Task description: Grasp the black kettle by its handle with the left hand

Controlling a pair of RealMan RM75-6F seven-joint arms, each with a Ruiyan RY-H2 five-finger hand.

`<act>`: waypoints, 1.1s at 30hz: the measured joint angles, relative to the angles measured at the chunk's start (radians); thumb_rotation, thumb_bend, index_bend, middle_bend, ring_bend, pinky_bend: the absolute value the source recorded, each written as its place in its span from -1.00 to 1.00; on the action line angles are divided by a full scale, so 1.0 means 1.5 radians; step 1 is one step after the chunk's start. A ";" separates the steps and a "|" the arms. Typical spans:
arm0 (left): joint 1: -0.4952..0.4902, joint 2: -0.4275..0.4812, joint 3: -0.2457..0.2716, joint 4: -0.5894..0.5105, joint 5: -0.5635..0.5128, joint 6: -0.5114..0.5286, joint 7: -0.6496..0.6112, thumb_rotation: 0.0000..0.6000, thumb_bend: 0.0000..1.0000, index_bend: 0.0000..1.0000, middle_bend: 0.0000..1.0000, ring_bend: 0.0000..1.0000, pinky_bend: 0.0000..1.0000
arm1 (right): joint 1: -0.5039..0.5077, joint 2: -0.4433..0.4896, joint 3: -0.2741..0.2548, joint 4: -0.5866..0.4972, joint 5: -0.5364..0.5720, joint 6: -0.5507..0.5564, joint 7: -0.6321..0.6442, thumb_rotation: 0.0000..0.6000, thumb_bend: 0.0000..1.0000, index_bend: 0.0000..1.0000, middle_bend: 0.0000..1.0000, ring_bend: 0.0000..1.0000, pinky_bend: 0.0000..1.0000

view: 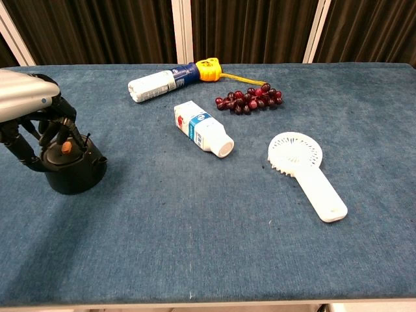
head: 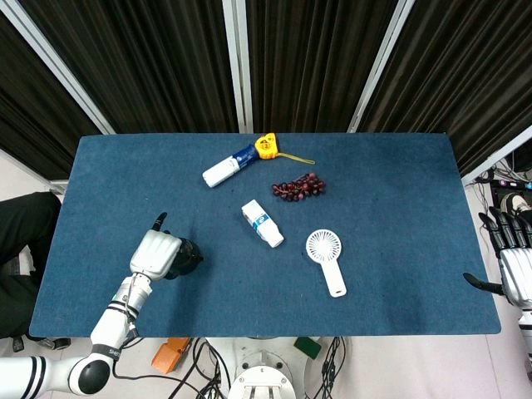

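Note:
The black kettle [view: 75, 174] stands on the blue table in its left part, an orange knob on its lid. My left hand [view: 36, 107] reaches over it from the left, its dark fingers curled around the arched handle above the lid. From the head view the left hand [head: 157, 252] covers most of the kettle [head: 189, 256]. My right hand [head: 515, 264] hangs off the table's right edge, fingers apart, holding nothing.
A lying white carton [view: 203, 130] is in the table's middle. Behind it lie a white bottle [view: 160, 81] with a yellow tape measure [view: 208, 67] at its end, and dark grapes [view: 250, 97]. A white hand fan [view: 305, 170] lies right of centre.

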 measured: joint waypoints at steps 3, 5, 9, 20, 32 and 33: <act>-0.002 0.000 0.004 0.002 -0.005 -0.001 -0.004 1.00 -0.73 0.35 0.45 0.16 -1.00 | -0.001 0.000 0.000 0.000 0.001 0.000 0.000 1.00 -1.00 -1.00 -0.94 -1.00 -1.00; -0.003 0.001 0.006 0.002 -0.007 -0.003 -0.010 1.00 -0.73 0.39 0.49 0.20 -1.00 | -0.001 -0.001 0.000 0.000 0.002 -0.001 0.000 1.00 -1.00 -1.00 -0.94 -1.00 -1.00; -0.006 0.001 0.010 0.004 -0.010 -0.013 -0.025 0.98 -0.73 0.46 0.57 0.27 -1.00 | -0.001 -0.003 0.000 -0.001 0.004 -0.002 0.000 1.00 -1.00 -1.00 -0.94 -1.00 -1.00; -0.012 -0.003 0.011 0.021 -0.024 -0.031 -0.071 0.61 -0.73 0.88 0.98 0.65 -1.00 | -0.004 -0.003 0.001 0.000 0.009 0.000 0.003 1.00 -1.00 -1.00 -0.95 -1.00 -1.00; 0.004 0.006 -0.007 0.042 0.022 -0.039 -0.222 -0.95 -0.87 1.00 1.00 0.81 -1.00 | -0.008 -0.006 0.002 0.008 0.011 0.004 0.014 1.00 -1.00 -1.00 -0.94 -1.00 -1.00; 0.006 0.007 -0.008 0.046 0.030 -0.040 -0.238 -0.98 -0.87 1.00 1.00 0.81 -1.00 | -0.009 -0.006 0.002 0.008 0.011 0.004 0.014 1.00 -1.00 -1.00 -0.94 -1.00 -1.00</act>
